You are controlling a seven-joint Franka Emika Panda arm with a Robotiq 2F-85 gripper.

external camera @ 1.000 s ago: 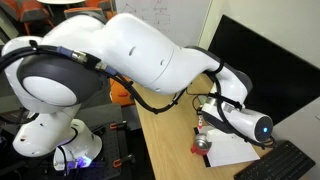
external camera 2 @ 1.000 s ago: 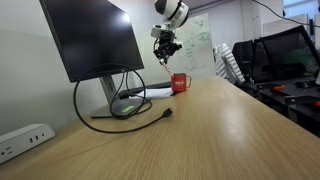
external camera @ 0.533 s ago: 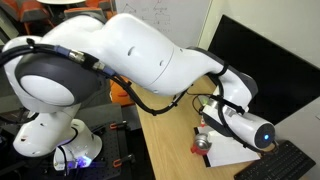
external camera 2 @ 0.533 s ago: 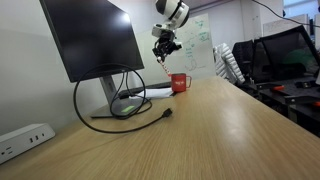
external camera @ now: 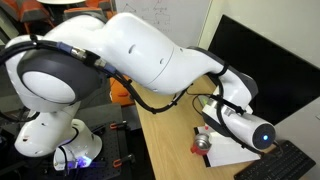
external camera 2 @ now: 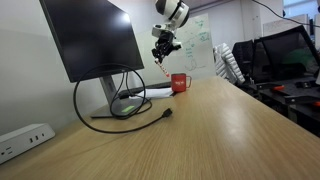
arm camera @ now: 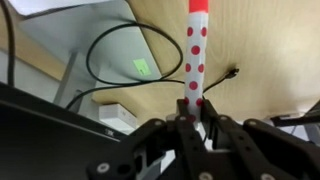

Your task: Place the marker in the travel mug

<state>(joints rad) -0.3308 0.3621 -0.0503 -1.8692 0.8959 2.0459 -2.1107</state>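
My gripper (arm camera: 193, 112) is shut on the marker (arm camera: 195, 50), a white stick with red dots that points away from the wrist camera. In an exterior view the gripper (external camera 2: 165, 50) hangs in the air above and a little to the left of the travel mug (external camera 2: 180, 83), which stands red and upright on the wooden desk (external camera 2: 220, 130). The marker (external camera 2: 166, 60) points down from the fingers. In an exterior view the mug (external camera: 203, 143) shows its silver top, below the gripper (external camera: 207, 112). The mug does not show in the wrist view.
A black monitor (external camera 2: 90, 40) stands on the desk with a looped black cable (external camera 2: 120, 105) at its foot. White paper (external camera: 235, 150) lies beside the mug, a keyboard (external camera: 285, 165) behind it. A power strip (external camera 2: 25, 138) lies at the near left.
The wrist has shifted slightly sideways over the mug with the marker still held. Nothing else has moved.
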